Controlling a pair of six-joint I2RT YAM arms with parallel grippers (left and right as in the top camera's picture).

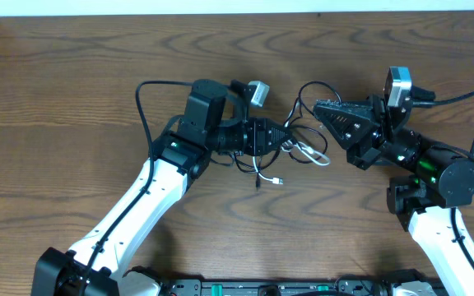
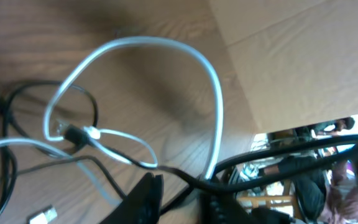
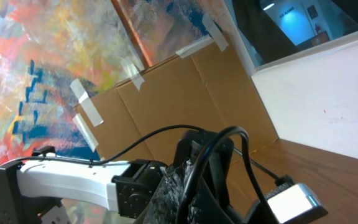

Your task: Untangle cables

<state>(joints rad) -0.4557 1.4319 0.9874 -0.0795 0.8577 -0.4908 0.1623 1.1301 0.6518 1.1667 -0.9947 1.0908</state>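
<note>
The left gripper (image 2: 182,202) fills the bottom of its wrist view, its dark fingers (image 2: 146,198) spread apart. A black cable (image 2: 179,176) crosses the gap just at their tips. Ahead of them a white cable (image 2: 217,99) loops wide over the wooden table (image 2: 166,37), tangled with thinner black cords (image 2: 94,106). In the right wrist view a black loop (image 3: 219,140) arches over the right gripper (image 3: 197,186). I cannot tell whether that gripper clamps it.
</note>
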